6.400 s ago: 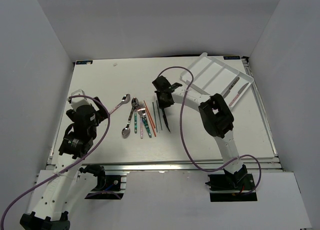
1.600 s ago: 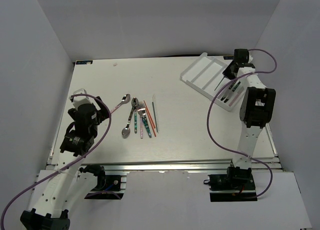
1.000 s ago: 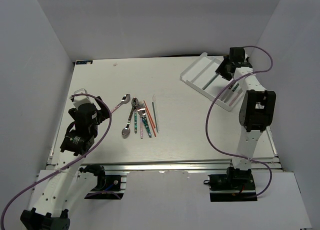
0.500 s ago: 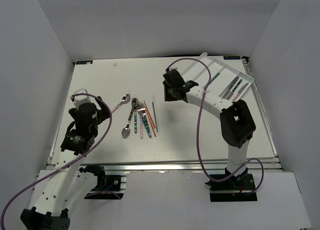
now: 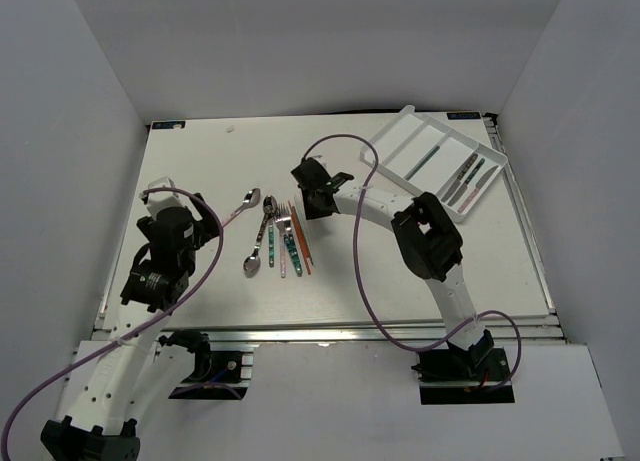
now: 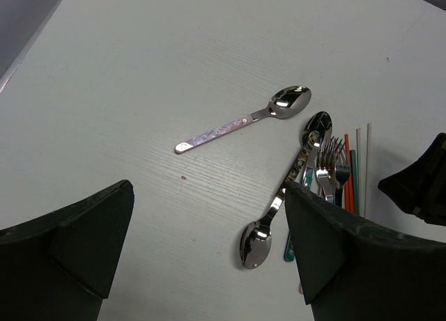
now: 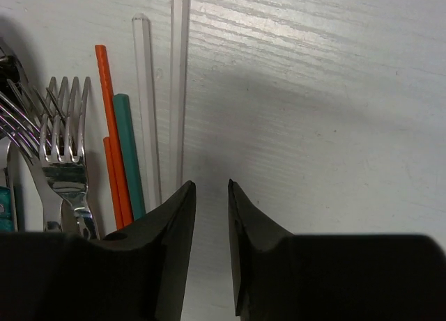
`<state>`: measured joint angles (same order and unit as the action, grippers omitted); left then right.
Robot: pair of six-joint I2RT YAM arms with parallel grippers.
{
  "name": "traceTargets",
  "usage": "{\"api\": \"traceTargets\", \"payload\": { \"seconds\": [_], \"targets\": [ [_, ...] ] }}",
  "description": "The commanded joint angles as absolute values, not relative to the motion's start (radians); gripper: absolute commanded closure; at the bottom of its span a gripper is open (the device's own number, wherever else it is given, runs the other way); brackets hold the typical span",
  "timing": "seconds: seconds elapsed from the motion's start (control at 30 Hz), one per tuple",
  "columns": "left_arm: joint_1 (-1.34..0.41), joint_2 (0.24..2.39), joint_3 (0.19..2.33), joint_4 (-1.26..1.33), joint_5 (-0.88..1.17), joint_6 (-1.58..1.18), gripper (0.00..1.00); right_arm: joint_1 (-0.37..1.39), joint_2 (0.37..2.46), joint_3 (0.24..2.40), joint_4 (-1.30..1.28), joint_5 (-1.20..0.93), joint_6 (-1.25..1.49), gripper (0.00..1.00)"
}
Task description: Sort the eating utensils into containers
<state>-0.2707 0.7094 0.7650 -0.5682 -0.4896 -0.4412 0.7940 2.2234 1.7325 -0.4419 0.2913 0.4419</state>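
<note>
The eating utensils lie left of the table's middle: a pink-handled spoon (image 5: pixel 240 207) apart, then a tight row of spoons, forks (image 7: pixel 63 136) and orange (image 7: pixel 110 119), teal (image 7: pixel 128 150) and clear chopsticks (image 7: pixel 175 84). My right gripper (image 5: pixel 312 192) hovers beside the clear chopsticks' far halves, open by a narrow gap (image 7: pixel 211 187) with nothing between the fingers. My left gripper (image 6: pixel 209 258) is wide open and empty, high at the table's left, facing a dark-handled spoon (image 6: pixel 279 202). The white tray (image 5: pixel 395 133) of containers, back right, holds a teal chopstick (image 5: pixel 424 161) and three knives (image 5: pixel 471 178).
White walls enclose the table on three sides. The right arm's purple cable (image 5: pixel 352 141) loops over the table between the utensil row and the tray. The left arm's cable (image 5: pixel 205 226) arcs near the pink-handled spoon.
The right arm swung from the tray at the back right leftward across the table to the chopsticks, and its jaws widened. The left arm stayed still.
</note>
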Motion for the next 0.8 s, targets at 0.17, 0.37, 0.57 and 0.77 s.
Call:
{"api": "traceTargets", "payload": {
  "seconds": [0.17, 0.37, 0.57, 0.77],
  "targets": [
    [-0.273, 0.692, 0.764, -0.563, -0.492, -0.433, 0.02, 0.804, 2.223, 1.781, -0.471, 0.314, 0.463, 0.69],
    [-0.273, 0.687, 0.762, -0.565, -0.492, -0.433, 0.02, 0.821, 2.221, 1.812, -0.482, 0.31, 0.46, 0.69],
    [-0.273, 0.686, 0.762, -0.561, -0.491, -0.433, 0.02, 0.831, 2.236, 1.833, -0.495, 0.305, 0.454, 0.68],
    [-0.273, 0.684, 0.762, -0.563, -0.489, -0.431, 0.02, 0.831, 2.273, 1.862, -0.517, 0.31, 0.449, 0.69]
  ]
}}
